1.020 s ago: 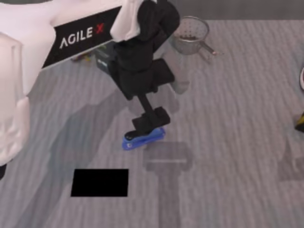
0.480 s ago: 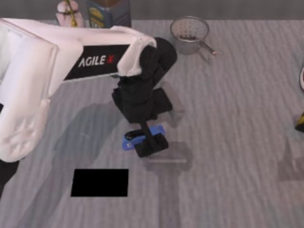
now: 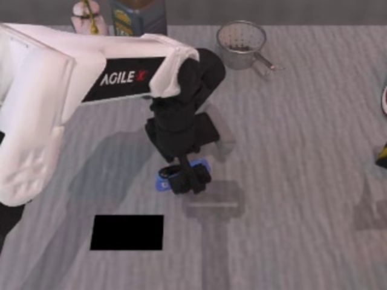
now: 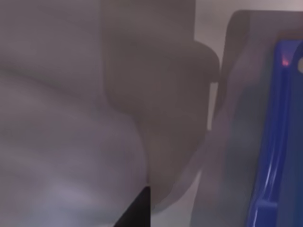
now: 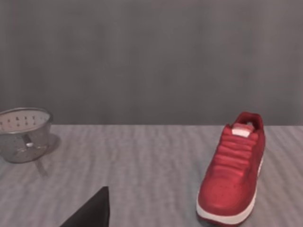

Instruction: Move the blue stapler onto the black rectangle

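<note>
My left end effector [image 3: 188,181] sits low over the blue stapler [image 3: 202,164] at mid-desk, placed to grip it for the black rectangle [image 3: 127,232] nearby; whether its fingers have pinched it, I cannot tell.

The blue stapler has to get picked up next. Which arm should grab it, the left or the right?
The left. Its gripper is right on top of the blue stapler, and the black rectangle lies close by on that side. The right arm sits parked off the table's right side.

The left arm [image 3: 54,90] has white shells, a black "AGILE X" band, and a black gripper [image 3: 184,178].
</note>
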`<state>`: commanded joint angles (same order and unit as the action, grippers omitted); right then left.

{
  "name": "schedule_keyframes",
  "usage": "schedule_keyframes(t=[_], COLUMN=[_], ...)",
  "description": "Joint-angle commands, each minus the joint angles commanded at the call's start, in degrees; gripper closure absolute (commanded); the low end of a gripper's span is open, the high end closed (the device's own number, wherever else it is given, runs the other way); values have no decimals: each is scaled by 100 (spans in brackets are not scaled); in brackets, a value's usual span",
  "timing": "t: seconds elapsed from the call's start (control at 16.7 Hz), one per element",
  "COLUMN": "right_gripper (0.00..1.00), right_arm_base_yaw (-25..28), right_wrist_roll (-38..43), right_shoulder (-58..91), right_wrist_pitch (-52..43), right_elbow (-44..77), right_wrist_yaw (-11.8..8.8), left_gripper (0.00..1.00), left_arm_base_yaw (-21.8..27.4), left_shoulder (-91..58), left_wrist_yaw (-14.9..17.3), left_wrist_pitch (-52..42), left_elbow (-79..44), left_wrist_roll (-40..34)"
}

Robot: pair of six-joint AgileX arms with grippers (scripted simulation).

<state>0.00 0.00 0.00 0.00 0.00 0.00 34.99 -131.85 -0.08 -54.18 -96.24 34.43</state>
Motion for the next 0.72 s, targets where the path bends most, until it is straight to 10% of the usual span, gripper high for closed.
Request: schedule_keyframes(t=[0.42,0.72], right_gripper=[0,0], right_arm_base_yaw=[0,0], right_wrist_roll=[0,0], right_shoulder=[0,0], right_wrist_pitch=[0,0], right_elbow=[0,0], right_wrist_yaw=[0,0], left_gripper=[98,100], left_arm_base_yaw=[0,0], left_shoulder=[0,0], left_wrist_yaw=[0,0], left_wrist_pitch=[0,0], left_elbow=[0,0], left_wrist_roll=[0,0])
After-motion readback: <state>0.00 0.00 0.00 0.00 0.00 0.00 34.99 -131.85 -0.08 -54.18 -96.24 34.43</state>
